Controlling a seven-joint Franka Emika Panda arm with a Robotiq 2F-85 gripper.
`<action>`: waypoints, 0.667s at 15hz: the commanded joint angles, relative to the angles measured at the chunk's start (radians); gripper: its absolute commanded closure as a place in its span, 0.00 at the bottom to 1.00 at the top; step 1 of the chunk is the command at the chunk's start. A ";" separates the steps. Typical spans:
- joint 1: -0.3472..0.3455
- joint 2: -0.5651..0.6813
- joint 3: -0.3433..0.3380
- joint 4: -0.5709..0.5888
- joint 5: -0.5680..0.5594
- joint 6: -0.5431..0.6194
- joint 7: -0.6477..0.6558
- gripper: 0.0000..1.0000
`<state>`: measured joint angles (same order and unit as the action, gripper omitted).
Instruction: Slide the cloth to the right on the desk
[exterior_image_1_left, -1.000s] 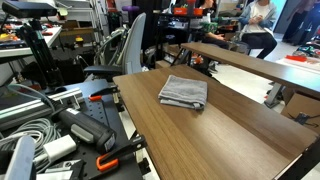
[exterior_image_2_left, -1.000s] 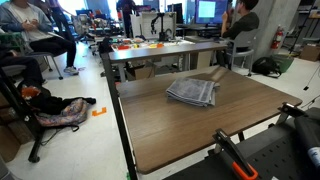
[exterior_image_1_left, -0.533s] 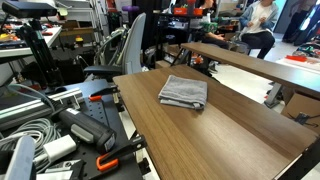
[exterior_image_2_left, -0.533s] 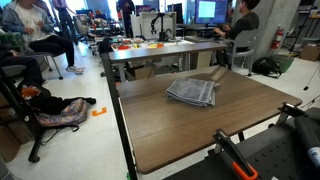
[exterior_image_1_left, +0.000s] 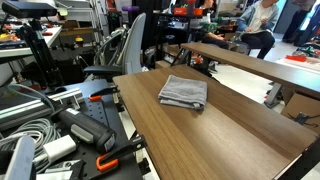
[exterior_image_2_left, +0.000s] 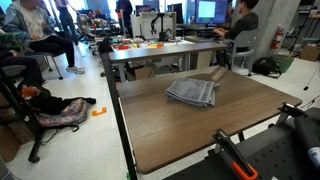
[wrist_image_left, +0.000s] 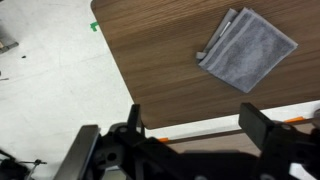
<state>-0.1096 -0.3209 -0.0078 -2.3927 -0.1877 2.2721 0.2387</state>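
The grey folded cloth (exterior_image_1_left: 183, 92) lies flat on the brown wood-grain desk (exterior_image_1_left: 200, 135), toward its far end; it also shows in an exterior view (exterior_image_2_left: 192, 92) and in the wrist view (wrist_image_left: 248, 48). The desk also shows in the exterior view (exterior_image_2_left: 190, 125) and the wrist view (wrist_image_left: 160, 50). My gripper (wrist_image_left: 197, 130) is open and empty, high above the desk's near edge, well away from the cloth. The gripper itself does not show in either exterior view.
A lighter table (exterior_image_1_left: 260, 68) with papers stands beyond the desk. Office chairs (exterior_image_1_left: 125, 50) and cables and tools (exterior_image_1_left: 60, 130) sit beside the desk. Another table (exterior_image_2_left: 165, 48) and seated people (exterior_image_2_left: 240, 25) are in the background. A bag (exterior_image_2_left: 60, 110) lies on the floor.
The cloth has not moved, but my gripper has moved down and sideways. The people in the background have shifted slightly.
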 joint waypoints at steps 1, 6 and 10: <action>0.030 0.094 0.028 -0.054 0.045 0.162 0.070 0.00; 0.076 0.278 0.069 -0.056 0.103 0.269 0.193 0.00; 0.111 0.430 0.061 -0.029 0.091 0.341 0.274 0.00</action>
<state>-0.0205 0.0000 0.0617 -2.4615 -0.0943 2.5575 0.4521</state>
